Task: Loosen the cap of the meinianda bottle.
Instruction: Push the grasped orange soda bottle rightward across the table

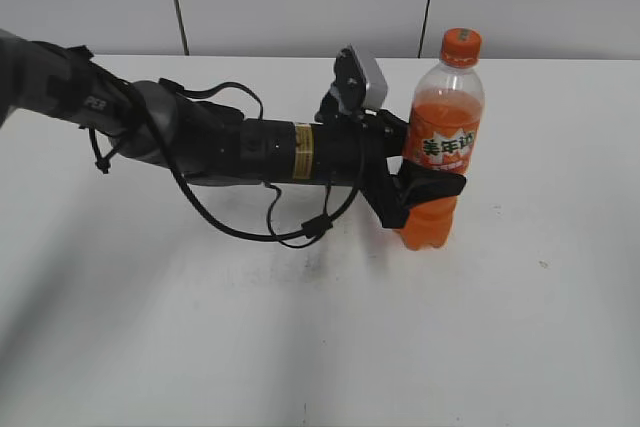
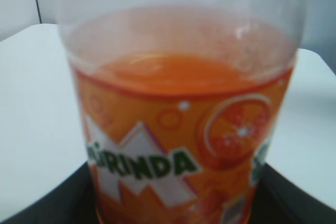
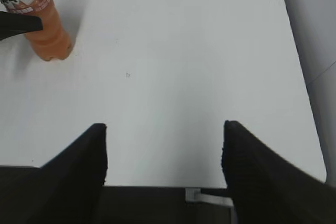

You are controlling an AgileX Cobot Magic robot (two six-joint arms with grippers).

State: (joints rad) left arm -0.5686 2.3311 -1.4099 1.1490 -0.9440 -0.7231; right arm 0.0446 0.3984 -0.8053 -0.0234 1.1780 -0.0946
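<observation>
The meinianda bottle (image 1: 443, 137) is held just above the white table, right of the middle, with its orange cap (image 1: 461, 46) on top. My left gripper (image 1: 425, 194) is shut on the bottle's lower body, just under the label, reaching in from the left. The left wrist view is filled by the bottle (image 2: 178, 108), its label and the black jaws at both bottom corners. My right gripper (image 3: 164, 148) is open and empty above bare table. It sees the bottle's base (image 3: 47, 38) at the far upper left. The right arm does not show in the exterior view.
The white table (image 1: 300, 327) stretches on all sides of the bottle. A grey wall with dark seams stands behind it. The table's right edge (image 3: 302, 77) shows in the right wrist view. A loose black cable (image 1: 280, 227) hangs from the left arm.
</observation>
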